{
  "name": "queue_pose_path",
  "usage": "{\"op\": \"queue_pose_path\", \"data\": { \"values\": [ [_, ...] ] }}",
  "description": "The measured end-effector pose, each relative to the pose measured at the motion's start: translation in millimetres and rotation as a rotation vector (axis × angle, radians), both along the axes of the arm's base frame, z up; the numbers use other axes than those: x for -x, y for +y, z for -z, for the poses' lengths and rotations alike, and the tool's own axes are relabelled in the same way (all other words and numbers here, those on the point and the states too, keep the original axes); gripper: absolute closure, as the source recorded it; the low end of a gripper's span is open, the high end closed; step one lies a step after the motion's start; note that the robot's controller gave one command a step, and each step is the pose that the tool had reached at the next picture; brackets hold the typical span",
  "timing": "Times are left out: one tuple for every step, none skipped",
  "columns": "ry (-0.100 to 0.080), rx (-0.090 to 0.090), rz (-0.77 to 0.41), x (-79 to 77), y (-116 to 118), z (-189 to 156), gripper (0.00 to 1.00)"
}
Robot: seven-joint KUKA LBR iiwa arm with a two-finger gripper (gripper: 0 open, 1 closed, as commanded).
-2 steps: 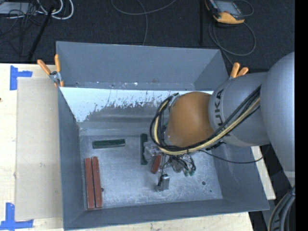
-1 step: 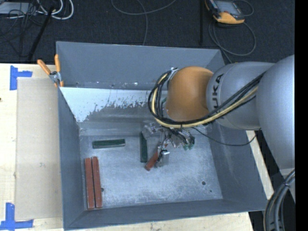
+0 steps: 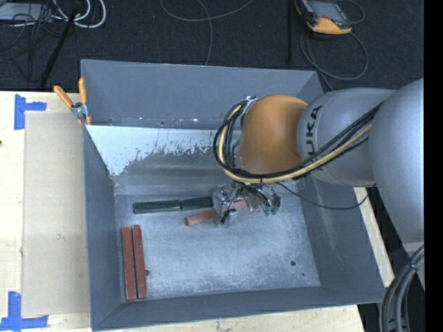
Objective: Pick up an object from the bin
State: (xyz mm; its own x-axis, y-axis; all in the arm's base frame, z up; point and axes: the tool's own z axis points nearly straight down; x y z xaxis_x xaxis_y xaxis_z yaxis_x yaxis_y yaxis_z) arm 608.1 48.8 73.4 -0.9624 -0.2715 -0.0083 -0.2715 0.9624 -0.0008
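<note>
One end effector (image 3: 232, 205) (grip state unclear) just beside a small reddish bar (image 3: 201, 218), "KUKA" (image 3: 311, 126) on the arm (image 3: 360, 140)

Up top it's just a dark, near-black floor (image 3: 228, 43) that looks like carpet. Loose thin black cables (image 3: 201, 17) loop across it. A bundle of white cables (image 3: 92, 9) sits top left, and a small orange-and-black handheld device (image 3: 325, 18) lies top right, its black cord (image 3: 365, 54) curling off.
</note>
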Motion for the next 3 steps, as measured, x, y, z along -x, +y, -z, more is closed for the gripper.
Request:
{"op": "queue_pose_path", "data": {
  "values": [
    [0.007,0.000,0.001,2.4,0.2,3.1,0.00],
    [0.007,0.000,0.002,2.3,0.2,2.9,1.00],
    [0.000,0.002,-0.242,14.6,31.8,-130.7,1.00]
  ]
}}
